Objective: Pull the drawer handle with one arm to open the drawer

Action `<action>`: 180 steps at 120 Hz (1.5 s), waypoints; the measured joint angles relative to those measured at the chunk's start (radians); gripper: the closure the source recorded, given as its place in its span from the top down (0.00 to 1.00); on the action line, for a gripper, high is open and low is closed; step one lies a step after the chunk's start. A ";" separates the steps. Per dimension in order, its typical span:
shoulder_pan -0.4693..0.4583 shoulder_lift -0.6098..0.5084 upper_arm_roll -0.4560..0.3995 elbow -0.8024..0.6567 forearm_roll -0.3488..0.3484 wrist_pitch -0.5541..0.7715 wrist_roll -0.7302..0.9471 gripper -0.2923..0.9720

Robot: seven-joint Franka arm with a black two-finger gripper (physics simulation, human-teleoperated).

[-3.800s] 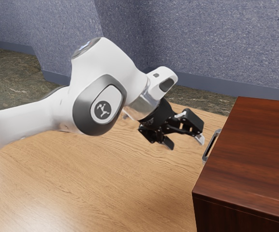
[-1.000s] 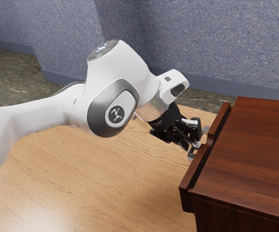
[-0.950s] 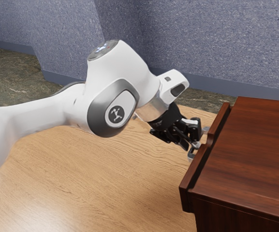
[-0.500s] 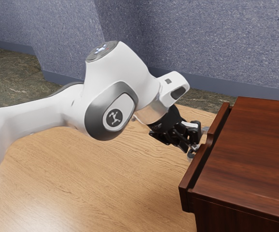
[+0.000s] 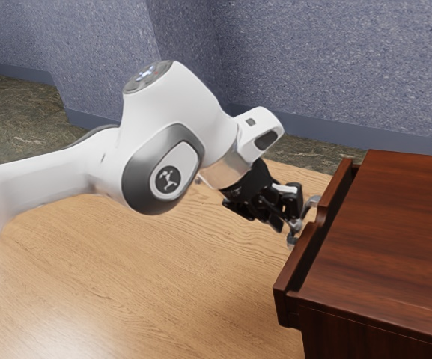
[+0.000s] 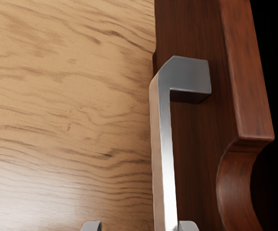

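Light wood-grain tabletop bearing a dark reddish-brown wooden cabinet, the landmark here, at the exterior view's right. The white seven-joint arm reaches across the tabletop toward the cabinet's front face. The cabinet's drawer front, of the same reddish wood, stands a little out from the cabinet body, so the drawer is partly open. The black two-finger gripper sits against this front, with its fingers spread to either side of the brushed grey metal bar handle. In the wrist view, one fingertip lies against the bar on the cabinet side. The other stands apart from it over the tabletop.
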 joint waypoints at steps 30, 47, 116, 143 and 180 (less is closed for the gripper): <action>0.039 -0.001 0.002 -0.009 0.000 0.000 -0.002 0.34; 0.067 -0.001 0.003 -0.012 0.000 0.000 -0.002 0.34; 0.105 -0.045 0.002 -0.059 -0.002 0.001 -0.019 0.36; 0.109 -0.050 0.002 -0.066 0.008 0.001 -0.026 0.36; 0.113 -0.055 0.000 -0.083 0.018 0.006 -0.038 0.36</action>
